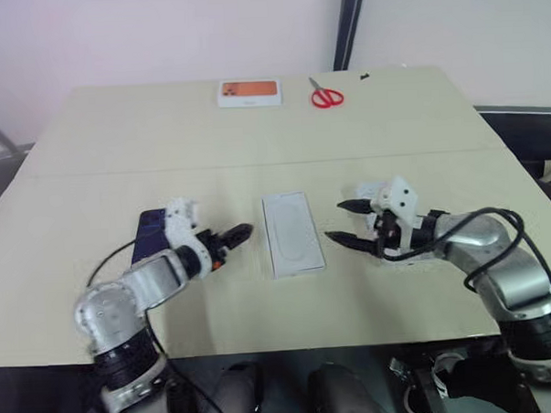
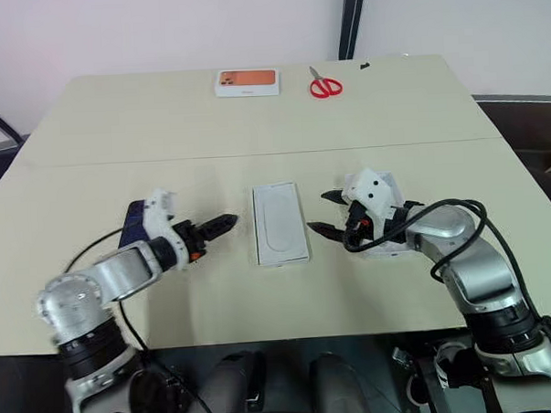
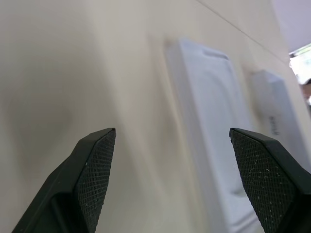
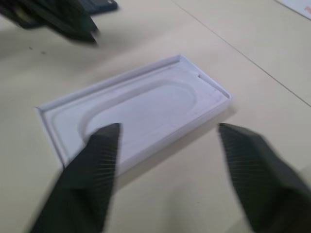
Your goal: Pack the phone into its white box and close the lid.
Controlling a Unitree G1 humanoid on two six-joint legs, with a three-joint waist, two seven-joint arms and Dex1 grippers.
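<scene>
The beige tabletop [image 1: 254, 134] carries a white insert tray [image 1: 292, 233] with an oval recess near the middle of its near edge. The right gripper [image 1: 349, 222] points at the tray's right side, fingers parted and empty; something white lies under its wrist. The left gripper [image 2: 223, 223] points at the tray's left side, fingers [image 3: 95, 167] spread wide, holding nothing. The dark blue phone [image 1: 150, 232] lies flat behind it, toward the left edge.

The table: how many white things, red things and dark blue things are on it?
White: 3, the insert tray, the box with an orange picture and the white box under the right arm.
Red: 1, the scissors.
Dark blue: 1, the phone.
Total: 5
</scene>
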